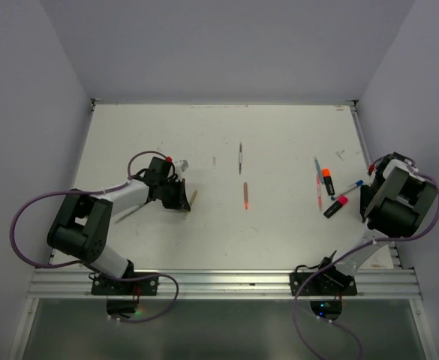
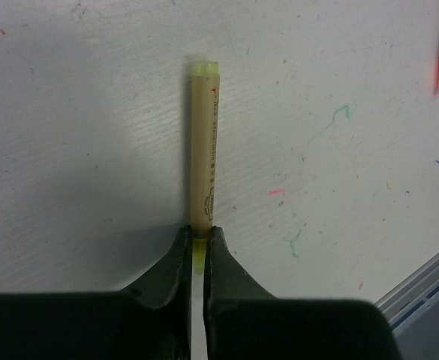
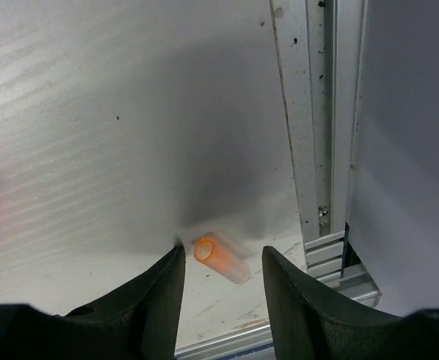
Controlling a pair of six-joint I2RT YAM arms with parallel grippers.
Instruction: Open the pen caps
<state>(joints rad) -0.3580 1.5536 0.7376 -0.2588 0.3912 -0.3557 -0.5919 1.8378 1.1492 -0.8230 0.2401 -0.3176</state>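
Note:
In the left wrist view a beige pen with a yellow-green far end lies on the table, pointing away from me. My left gripper is shut on its near, yellow-green end. From above, that gripper sits left of centre with the pen sticking out. My right gripper stands open over the table's near right corner. A small orange translucent pen cap, slightly blurred, lies loose between its fingers, close to the left one. Under the right gripper that cap is hidden in the top view.
An orange-capped highlighter, a pink-capped highlighter, a blue-capped thin pen and a thin pinkish pen lie left of the right gripper. A grey pen and a red-tipped pen lie mid-table. The aluminium edge rail runs beside the right gripper.

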